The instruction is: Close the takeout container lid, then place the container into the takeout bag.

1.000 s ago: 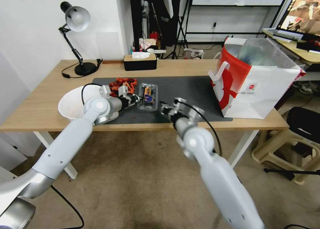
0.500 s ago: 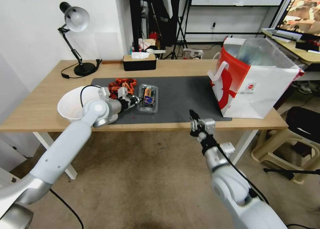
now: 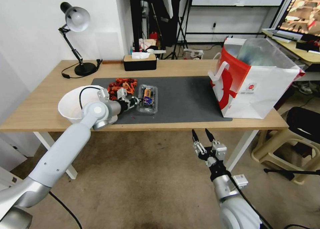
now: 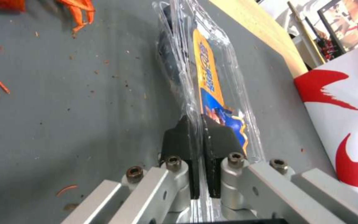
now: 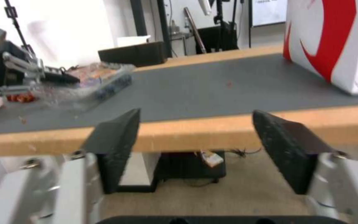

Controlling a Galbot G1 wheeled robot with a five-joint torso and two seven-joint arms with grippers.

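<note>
Takeout container sits on the tabletop mat with its lid down, our left end effector clenched on its rim, our right end effector hanging released, so next we carry it toward 3 o'clock into the takeout bag.

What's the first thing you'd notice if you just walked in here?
Probably the big takeout bag, white with red sides, standing at the right end of the table. Next, the left end effector pinching the edge of the small clear takeout container on the dark mat, while the right end effector hangs open below the table's front edge.
</note>
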